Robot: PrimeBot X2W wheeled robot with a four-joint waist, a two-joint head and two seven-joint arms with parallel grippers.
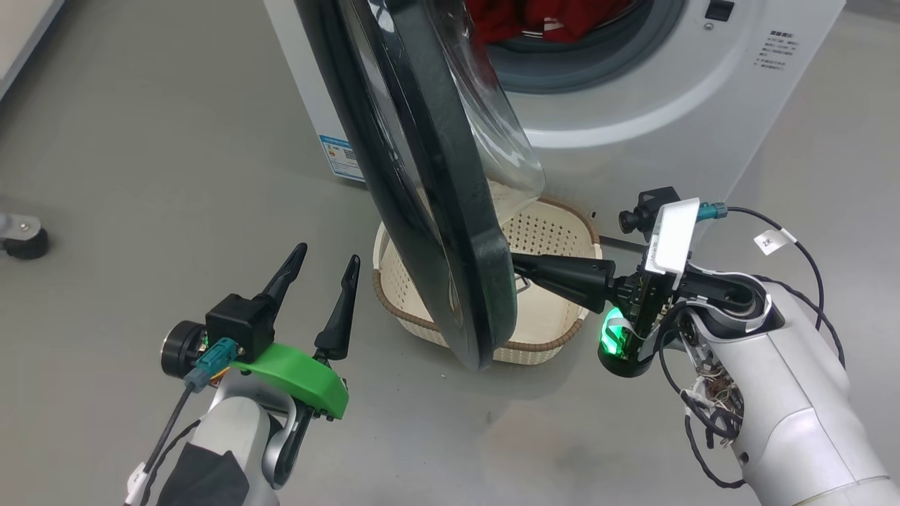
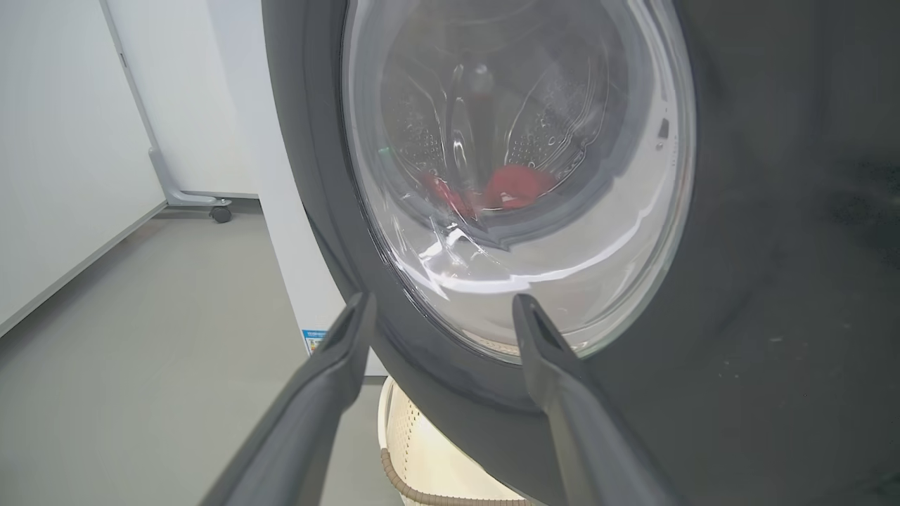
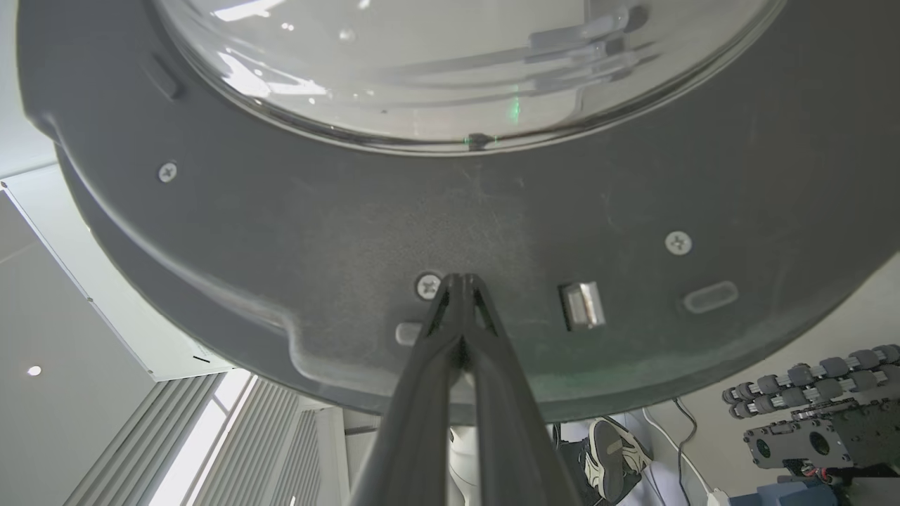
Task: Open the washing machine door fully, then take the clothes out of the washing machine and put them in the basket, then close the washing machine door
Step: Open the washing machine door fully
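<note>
The washing machine (image 1: 633, 140) stands at the top with its door (image 1: 443, 211) swung partly out, edge-on to the head view. Red clothes (image 1: 534, 17) lie in the drum and show through the door glass as a red heap (image 2: 517, 186). The basket (image 1: 541, 346) sits on the floor under the door, with its near corner (image 2: 422, 457) below the rim. My right gripper (image 1: 517, 266) is shut, its tips (image 3: 460, 277) pressed against the door's inner face (image 3: 351, 232). My left gripper (image 1: 328, 254) is open and holds nothing. Its fingers (image 2: 362, 309) sit just before the door's outer rim (image 2: 773, 246).
A caster wheel (image 1: 24, 242) sits at the far left on the grey floor. A wheeled stand (image 2: 221, 211) stands by the white wall beside the machine. A person's shoe (image 3: 608, 457) and dark equipment (image 3: 815, 436) lie beyond the door.
</note>
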